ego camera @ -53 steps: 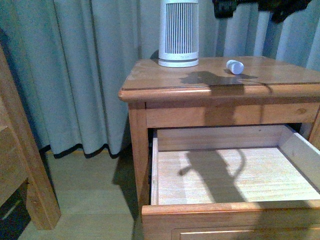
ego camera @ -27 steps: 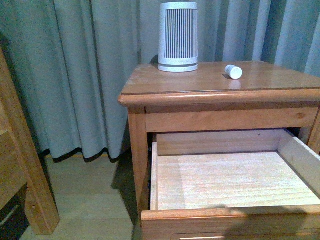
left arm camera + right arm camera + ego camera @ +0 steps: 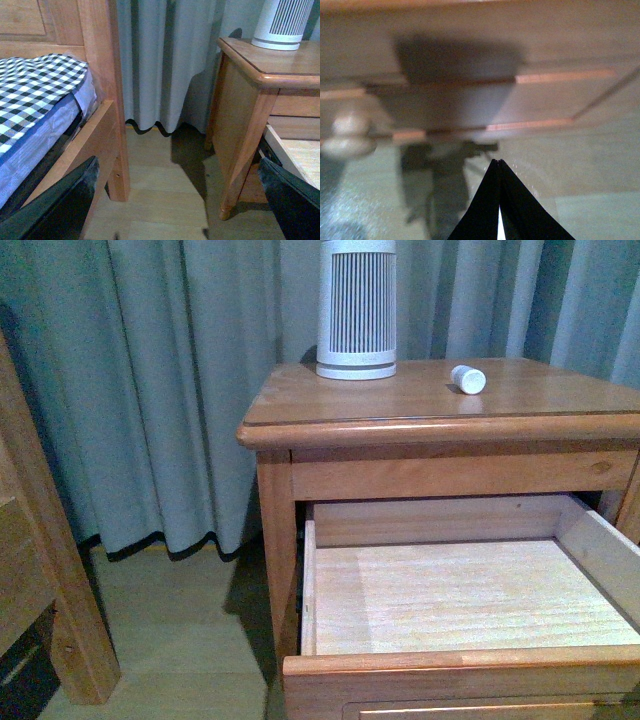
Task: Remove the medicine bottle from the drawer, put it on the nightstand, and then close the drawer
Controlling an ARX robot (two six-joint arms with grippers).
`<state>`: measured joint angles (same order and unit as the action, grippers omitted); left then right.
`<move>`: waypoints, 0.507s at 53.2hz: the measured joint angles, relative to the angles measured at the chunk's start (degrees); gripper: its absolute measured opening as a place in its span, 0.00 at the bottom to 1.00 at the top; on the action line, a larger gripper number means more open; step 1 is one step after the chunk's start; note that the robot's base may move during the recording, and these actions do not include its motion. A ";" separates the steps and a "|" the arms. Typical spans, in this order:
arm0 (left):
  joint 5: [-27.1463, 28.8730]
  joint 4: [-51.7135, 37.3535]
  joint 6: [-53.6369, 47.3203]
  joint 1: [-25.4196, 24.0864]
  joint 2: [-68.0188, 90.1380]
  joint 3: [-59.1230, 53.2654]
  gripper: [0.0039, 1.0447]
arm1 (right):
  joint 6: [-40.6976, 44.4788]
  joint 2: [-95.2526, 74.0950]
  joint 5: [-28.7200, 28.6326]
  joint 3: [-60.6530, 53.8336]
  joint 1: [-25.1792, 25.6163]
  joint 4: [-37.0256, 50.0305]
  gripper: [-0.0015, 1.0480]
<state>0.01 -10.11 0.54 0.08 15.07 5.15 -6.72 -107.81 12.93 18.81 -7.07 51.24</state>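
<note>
The small white medicine bottle [image 3: 468,379] lies on its side on the nightstand [image 3: 400,425] top, right of the ribbed device. The upper drawer [image 3: 460,665] stands pulled out, its pale wood inside bare. Neither gripper shows in the front view. My right gripper [image 3: 499,163] is shut and empty, close in front of a panelled drawer front [image 3: 485,105], with a round wooden knob [image 3: 349,135] off to one side. My left gripper [image 3: 185,200] is open and empty, low over the floor between the bed and the nightstand's side [image 3: 240,120].
A white-and-grey ribbed cylindrical device [image 3: 357,308] stands at the back of the nightstand top. Grey curtains [image 3: 180,390] hang behind. A wooden bed frame [image 3: 40,570] stands at the left, with a checked mattress [image 3: 35,95] in the left wrist view.
A second ago a dark arm hung over the back right of the nightstand top and cast a shadow over it and the drawer; it has left the front view. The bottle stays put.
</note>
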 joint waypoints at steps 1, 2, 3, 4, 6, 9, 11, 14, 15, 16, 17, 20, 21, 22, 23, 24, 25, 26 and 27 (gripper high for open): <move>0.00 0.00 0.00 0.00 0.00 0.00 0.94 | 0.52 -2.03 0.07 1.70 0.17 -0.87 0.03; 0.02 0.00 0.00 0.02 0.00 0.00 0.94 | 1.01 -3.85 -0.07 3.41 0.28 -1.62 0.03; 0.02 0.00 0.00 0.00 0.00 0.00 0.94 | 1.33 -4.63 0.04 4.26 0.35 -1.86 0.03; 0.00 0.00 0.00 0.00 0.00 0.00 0.94 | 1.95 -5.97 0.26 5.79 0.44 -1.81 0.03; 0.00 0.00 0.00 0.00 0.00 0.00 0.94 | 3.28 -7.54 0.39 8.46 0.59 -2.05 0.03; 0.00 0.00 0.00 0.00 0.00 0.00 0.94 | 5.22 -9.55 0.22 13.77 0.81 -3.23 0.03; 0.00 0.00 0.00 0.00 0.00 0.00 0.94 | 6.84 -11.52 0.04 18.40 0.96 -3.65 0.03; 0.00 0.00 0.00 0.00 0.00 0.00 0.94 | 9.16 -13.75 -0.35 24.17 1.07 -3.89 0.03; 0.02 0.00 0.00 0.00 0.00 0.00 0.94 | 9.75 -14.53 -0.63 26.49 1.09 -4.15 0.03; 0.02 0.00 0.00 0.00 0.00 0.00 0.94 | 10.62 -15.32 -0.74 28.76 1.09 -4.20 0.03; 0.02 0.00 0.00 0.00 0.00 0.00 0.94 | 11.30 -15.69 -0.81 29.83 1.09 -4.20 0.03; 0.00 0.00 0.00 0.00 0.00 0.00 0.94 | 13.64 -17.44 -1.68 35.08 1.09 -4.11 0.03; 0.00 0.00 0.00 0.00 0.00 0.00 0.94 | 14.10 -17.77 -1.95 36.09 1.09 -4.13 0.03; 0.00 0.00 0.00 0.00 0.00 0.00 0.94 | 14.62 -18.45 -2.29 38.05 1.09 -4.20 0.03; 0.00 0.00 0.00 0.00 0.00 0.00 0.94 | 15.21 -18.80 -2.43 39.06 1.07 -4.31 0.03; 0.00 0.00 0.00 0.00 0.00 0.00 0.94 | 15.74 -19.43 -2.80 40.96 1.07 -4.52 0.03; 0.00 0.00 0.00 0.00 0.00 0.00 0.94 | 16.50 -20.11 -3.13 42.80 1.07 -4.72 0.03; 0.02 0.00 0.00 0.00 0.00 0.00 0.94 | 16.87 -20.41 -3.13 43.54 1.07 -4.92 0.03; 0.02 0.00 0.00 0.00 0.00 0.00 0.94 | 17.59 -21.14 -3.39 44.96 1.07 -5.27 0.03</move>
<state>0.03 -10.11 0.54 0.08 15.07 5.15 10.87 -128.95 9.54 63.77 -6.00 45.98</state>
